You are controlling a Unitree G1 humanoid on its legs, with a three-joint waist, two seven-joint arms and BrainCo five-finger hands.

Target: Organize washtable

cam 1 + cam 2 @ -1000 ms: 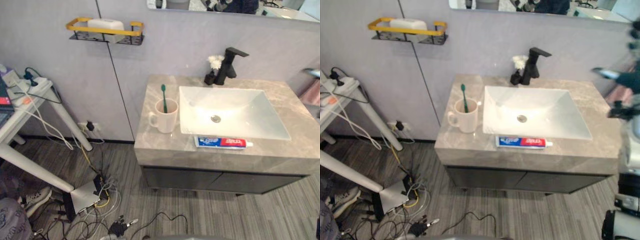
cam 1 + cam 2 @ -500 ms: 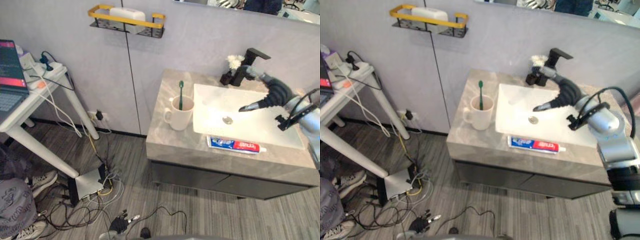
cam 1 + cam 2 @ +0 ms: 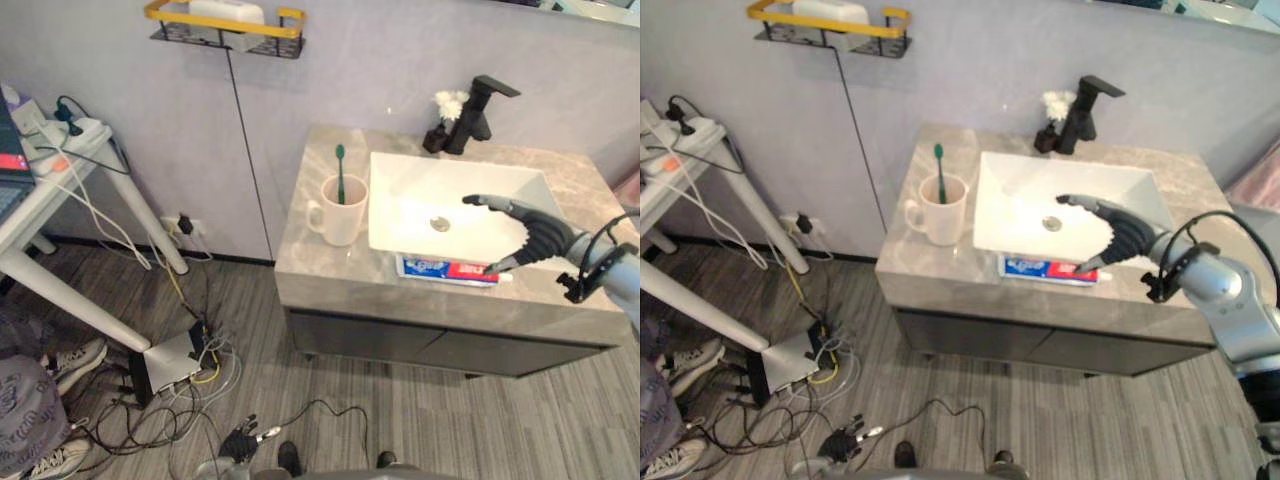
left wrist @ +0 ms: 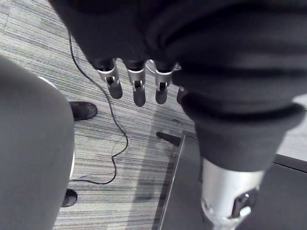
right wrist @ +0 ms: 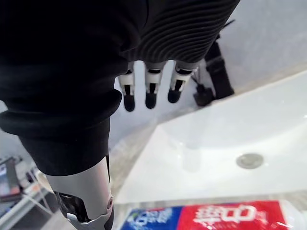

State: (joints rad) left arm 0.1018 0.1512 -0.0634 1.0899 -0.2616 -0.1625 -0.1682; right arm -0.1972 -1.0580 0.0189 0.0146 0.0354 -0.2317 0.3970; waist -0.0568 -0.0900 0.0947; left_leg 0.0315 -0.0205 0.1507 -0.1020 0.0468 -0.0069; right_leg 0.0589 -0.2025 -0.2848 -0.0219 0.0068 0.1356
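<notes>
A blue, white and red toothpaste tube (image 3: 447, 269) lies flat on the grey marble counter (image 3: 300, 255), along the front rim of the white sink (image 3: 450, 205). My right hand (image 3: 528, 232) hovers open just above the tube's right end, thumb low near the cap, fingers spread over the basin. The same tube (image 5: 211, 215) shows below the hand's fingers (image 5: 149, 91) in the right wrist view. A white mug (image 3: 340, 209) with a green toothbrush (image 3: 340, 172) in it stands left of the sink. My left hand (image 4: 139, 81) hangs open over the grey floor.
A black tap (image 3: 478, 112) and a small white flower (image 3: 447, 104) stand behind the sink. A yellow-railed wall shelf (image 3: 223, 22) carries a white box. A white side table (image 3: 50, 190) and tangled cables (image 3: 190, 400) lie to the left. A person's shoes (image 4: 82, 110) are on the floor.
My right hand has come down from above the basin near the tap to just over the toothpaste tube's right end. The camera has shifted too.
</notes>
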